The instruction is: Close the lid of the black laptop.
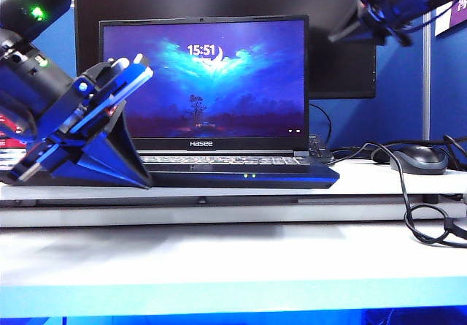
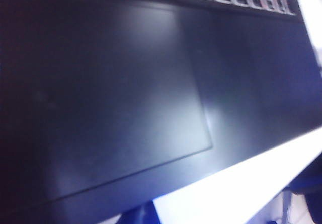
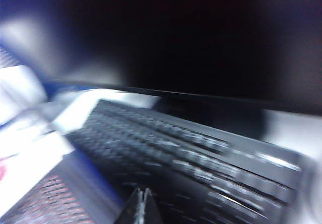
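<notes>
With the black laptop (image 1: 219, 168) open mid-counter, lid (image 1: 203, 77) upright, the left gripper (image 1: 117, 84) by its left edge and the raised right gripper (image 3: 142, 204), jaws closed, risk shoving it backward.

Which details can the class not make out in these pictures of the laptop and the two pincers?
- Left pincer, beside the lid's left edge: jaw gap unreadable, exterior view; mostly out of frame in left wrist view.
- Right pincer, upper right: motion-blurred in both views.
- Black laptop's keys: edge-on, unreadable, exterior view.
</notes>
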`<state>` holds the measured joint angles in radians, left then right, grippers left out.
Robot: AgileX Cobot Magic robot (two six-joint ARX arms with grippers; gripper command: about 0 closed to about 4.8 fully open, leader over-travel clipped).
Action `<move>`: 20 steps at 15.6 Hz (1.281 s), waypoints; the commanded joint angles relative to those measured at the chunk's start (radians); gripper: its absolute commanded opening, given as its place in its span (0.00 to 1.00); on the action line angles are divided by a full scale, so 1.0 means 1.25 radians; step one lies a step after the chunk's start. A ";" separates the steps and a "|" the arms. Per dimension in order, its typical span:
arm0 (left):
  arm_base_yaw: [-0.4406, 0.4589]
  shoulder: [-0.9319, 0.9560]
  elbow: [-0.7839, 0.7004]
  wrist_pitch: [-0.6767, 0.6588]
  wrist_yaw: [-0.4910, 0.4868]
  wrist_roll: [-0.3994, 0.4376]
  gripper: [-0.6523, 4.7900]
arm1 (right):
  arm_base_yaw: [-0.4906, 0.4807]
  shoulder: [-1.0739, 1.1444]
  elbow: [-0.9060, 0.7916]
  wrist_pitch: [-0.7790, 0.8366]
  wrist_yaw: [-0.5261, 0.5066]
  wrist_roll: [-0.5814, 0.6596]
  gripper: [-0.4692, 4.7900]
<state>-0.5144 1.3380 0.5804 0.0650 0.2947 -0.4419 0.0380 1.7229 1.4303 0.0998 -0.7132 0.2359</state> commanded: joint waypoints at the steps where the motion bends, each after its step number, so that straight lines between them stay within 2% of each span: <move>1: 0.000 0.003 0.003 0.033 -0.031 -0.001 0.11 | 0.006 0.015 0.006 0.096 -0.045 0.060 0.08; 4: 0.000 0.003 0.003 0.034 -0.038 -0.001 0.11 | 0.007 0.049 0.022 0.134 -0.124 0.089 0.08; 7: 0.000 0.003 0.003 0.034 -0.038 -0.002 0.11 | 0.015 0.098 0.100 0.132 -0.186 0.106 0.08; 10: 0.000 0.003 0.003 0.034 -0.035 -0.003 0.11 | 0.018 0.128 0.166 0.128 -0.190 0.123 0.08; 14: 0.001 0.003 0.003 0.045 -0.038 -0.003 0.11 | 0.018 0.128 0.165 0.096 -0.240 0.122 0.08; 20: 0.000 0.003 0.003 0.057 -0.037 -0.003 0.11 | 0.021 0.161 0.165 0.077 -0.250 0.123 0.08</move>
<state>-0.5156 1.3457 0.5797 0.0780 0.2592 -0.4450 0.0555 1.9305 1.6333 0.2016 -0.9890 0.3855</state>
